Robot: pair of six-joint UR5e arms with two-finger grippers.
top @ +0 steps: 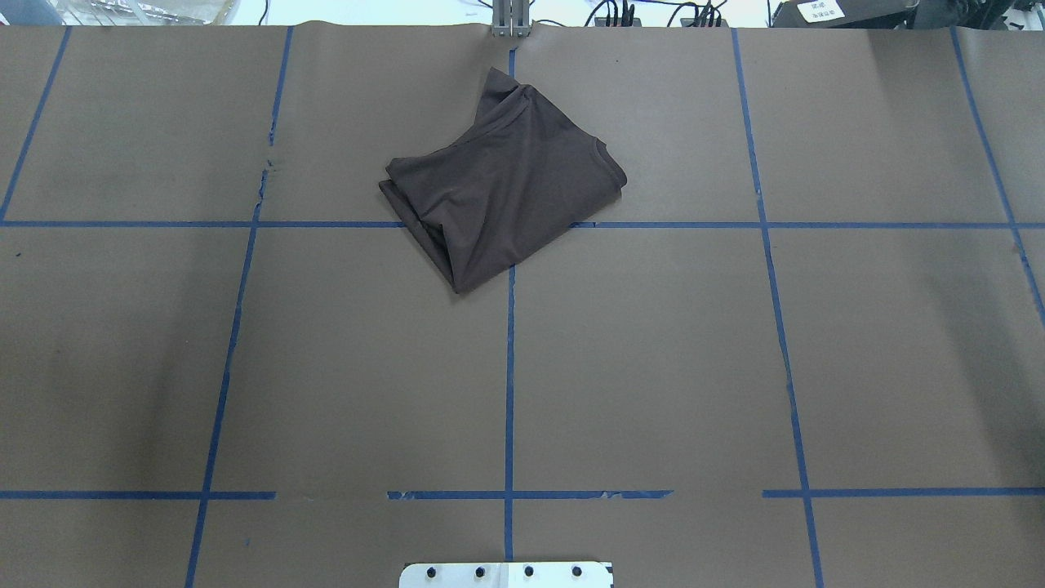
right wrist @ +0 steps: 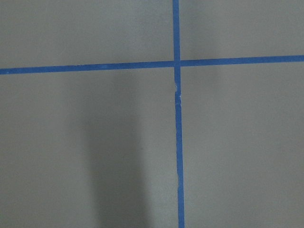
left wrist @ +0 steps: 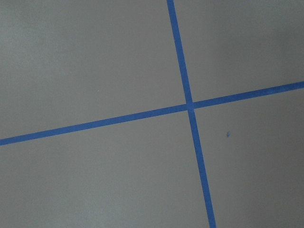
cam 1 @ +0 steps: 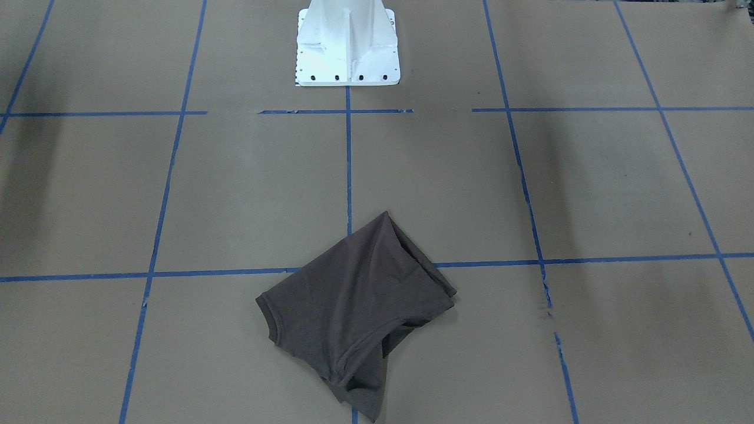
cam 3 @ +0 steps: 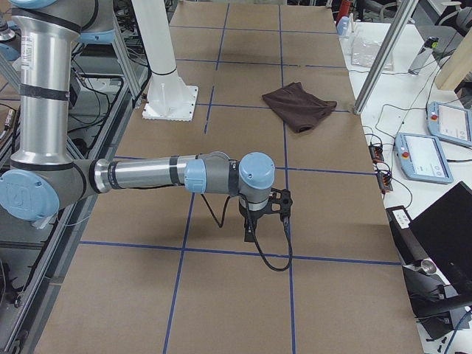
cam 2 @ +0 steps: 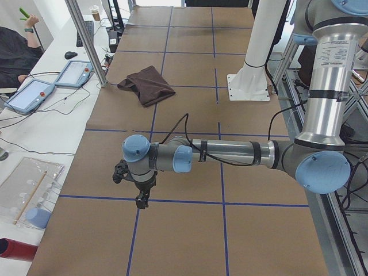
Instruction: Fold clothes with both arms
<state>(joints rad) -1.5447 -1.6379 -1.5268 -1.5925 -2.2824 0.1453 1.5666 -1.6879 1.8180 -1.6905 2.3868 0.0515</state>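
The dark brown T-shirt [cam 1: 353,294] lies crumpled and loosely folded on the brown paper table, on the centre line at the side far from the robot base. It also shows in the overhead view [top: 506,188] and in both side views [cam 2: 146,83] [cam 3: 299,103]. My left gripper [cam 2: 138,198] hangs well above the table at its left end, far from the shirt. My right gripper [cam 3: 251,232] hangs about as high at the right end. Neither shows in the overhead or front view, and I cannot tell whether they are open or shut. The wrist views show only paper and blue tape.
The white pedestal base [cam 1: 347,47] stands at the robot's side of the table. Blue tape lines [top: 509,367] grid the paper. A metal post [cam 2: 86,40], tablets [cam 2: 77,72] and a seated person [cam 2: 17,52] are beyond the far table edge.
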